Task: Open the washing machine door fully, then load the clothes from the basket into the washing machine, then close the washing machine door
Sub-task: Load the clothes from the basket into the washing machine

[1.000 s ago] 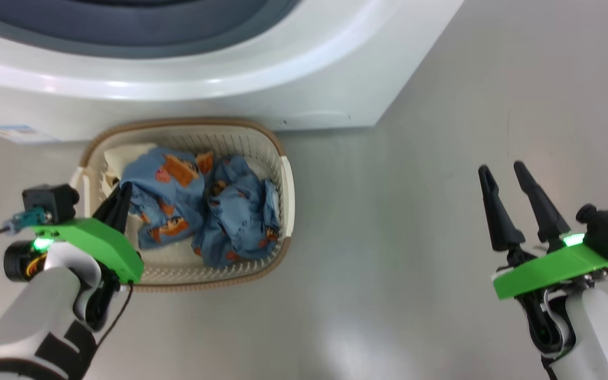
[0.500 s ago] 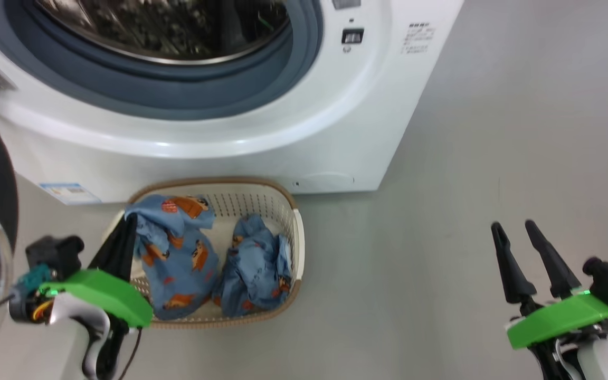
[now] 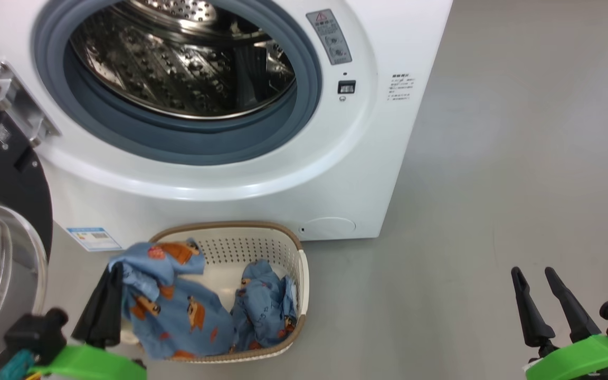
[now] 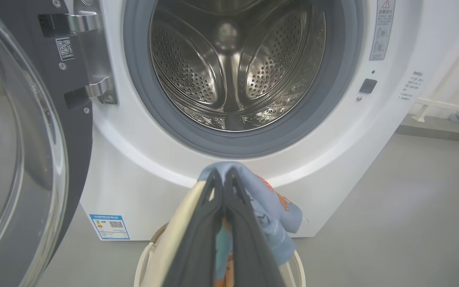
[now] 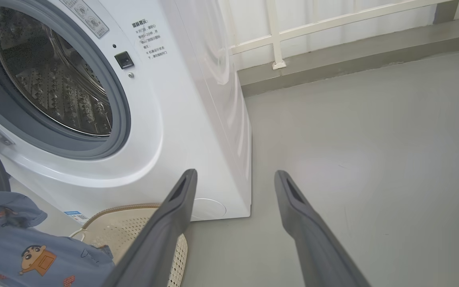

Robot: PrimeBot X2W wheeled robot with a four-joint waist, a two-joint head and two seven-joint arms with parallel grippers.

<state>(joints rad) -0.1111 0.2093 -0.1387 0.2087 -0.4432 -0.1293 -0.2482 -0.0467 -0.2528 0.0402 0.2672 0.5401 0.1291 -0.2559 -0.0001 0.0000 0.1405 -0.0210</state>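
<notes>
The washing machine stands with its steel drum exposed. The washing machine door is swung out to the left, and its glass bowl is close to my left arm. The basket sits on the floor against the machine's front. My left gripper is shut on a light-blue piece of the clothes, which hangs from the fingertips over the basket's left side. Another blue piece lies in the basket. My right gripper is open and holds nothing, over bare floor at the right.
Grey floor stretches to the machine's right. A white railing and a low kerb run behind the machine. A blue label sticker marks the machine's lower front. The door hinge juts out at the opening's left.
The head camera has tilted up, bringing the drum into view. My left gripper has lifted part of the blue piece up out of the basket. The right gripper stays open.
</notes>
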